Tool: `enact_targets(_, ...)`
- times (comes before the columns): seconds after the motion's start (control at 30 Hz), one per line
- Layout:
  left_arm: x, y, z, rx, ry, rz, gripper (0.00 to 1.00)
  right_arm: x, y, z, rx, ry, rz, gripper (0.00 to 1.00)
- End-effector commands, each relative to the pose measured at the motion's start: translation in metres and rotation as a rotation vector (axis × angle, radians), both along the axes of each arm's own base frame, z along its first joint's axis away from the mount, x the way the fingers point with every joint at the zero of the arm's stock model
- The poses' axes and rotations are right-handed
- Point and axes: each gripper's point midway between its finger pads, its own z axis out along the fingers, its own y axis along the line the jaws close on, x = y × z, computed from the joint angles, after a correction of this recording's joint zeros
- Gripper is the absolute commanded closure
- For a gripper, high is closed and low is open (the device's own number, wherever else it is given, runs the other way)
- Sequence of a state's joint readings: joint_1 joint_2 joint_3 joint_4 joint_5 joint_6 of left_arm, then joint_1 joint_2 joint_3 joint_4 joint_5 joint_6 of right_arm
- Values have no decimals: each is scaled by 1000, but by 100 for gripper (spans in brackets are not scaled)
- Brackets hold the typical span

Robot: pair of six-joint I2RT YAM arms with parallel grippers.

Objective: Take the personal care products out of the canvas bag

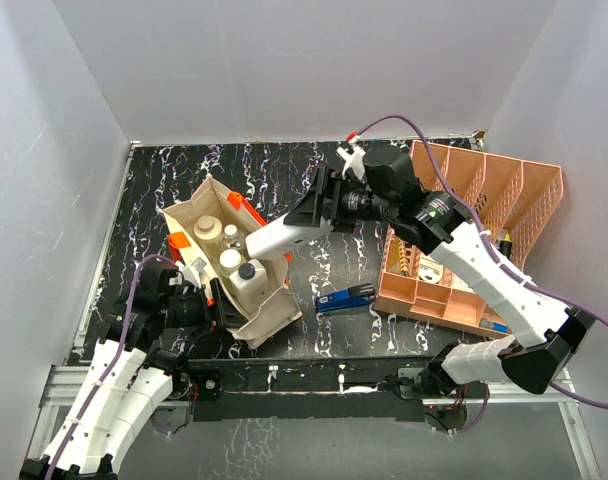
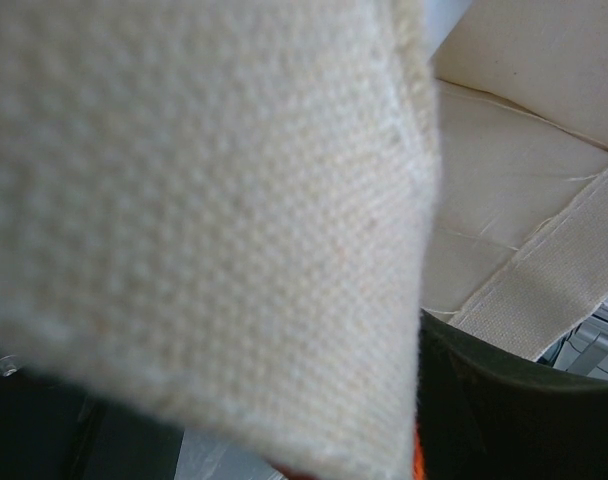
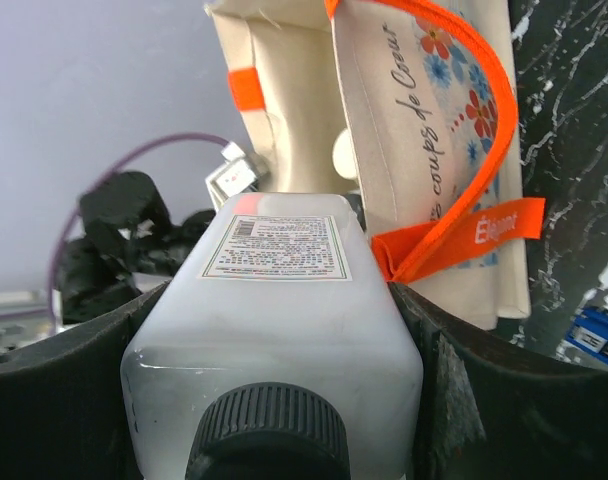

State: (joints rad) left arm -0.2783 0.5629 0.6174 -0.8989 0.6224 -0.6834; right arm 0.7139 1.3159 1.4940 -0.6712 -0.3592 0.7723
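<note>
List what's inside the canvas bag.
Showing inside the canvas bag: cream cylinder, tiny bottle, round-topped bottle, black-capped white bottle. Their lower parts and the floor are hidden. Right pincer holds a second white bottle over the rim.

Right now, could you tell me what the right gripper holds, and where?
A white squarish bottle with a black cap, clamped by its sides near the cap.

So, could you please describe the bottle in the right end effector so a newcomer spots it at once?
Find the beige canvas bag left of centre on the black table. At its right rim, the right end effector grips a white squarish bottle with a black cap. Unlike the bottles standing inside the bag, it lies sideways.
</note>
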Motion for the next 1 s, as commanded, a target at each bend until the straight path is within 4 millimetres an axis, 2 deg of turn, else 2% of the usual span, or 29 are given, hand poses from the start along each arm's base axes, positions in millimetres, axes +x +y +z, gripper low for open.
enact_targets(0.0,-5,0,9,-3,1,-22,32,-2,-7,118,405,-184,84,92)
enact_targets(0.17,-3,1,14,7,-18,-21,31,40,-29,125,380,-256,2,92)
enact_targets(0.3,-3,2,18,9,-33,-9,31,79,-38,124,257,-361,-106,92)
enact_targets(0.37,-3,3,19,7,-37,-2,31,101,-40,110,157,-393,-146,92)
enact_targets(0.4,-3,3,20,5,-37,-2,31,118,-41,94,76,-399,-169,92)
enact_targets(0.53,-5,4,20,11,-38,2,31,162,-65,57,-180,-464,-286,92)
enact_targets(0.67,-4,4,19,14,-34,-2,31,191,-77,12,-372,-444,-344,92)
enact_targets(0.83,-2,4,19,18,-34,-5,30,218,-80,-46,-590,-401,-339,92)
enact_targets(0.97,-4,6,16,35,-26,-6,30,242,-78,-70,-689,-384,-338,92)
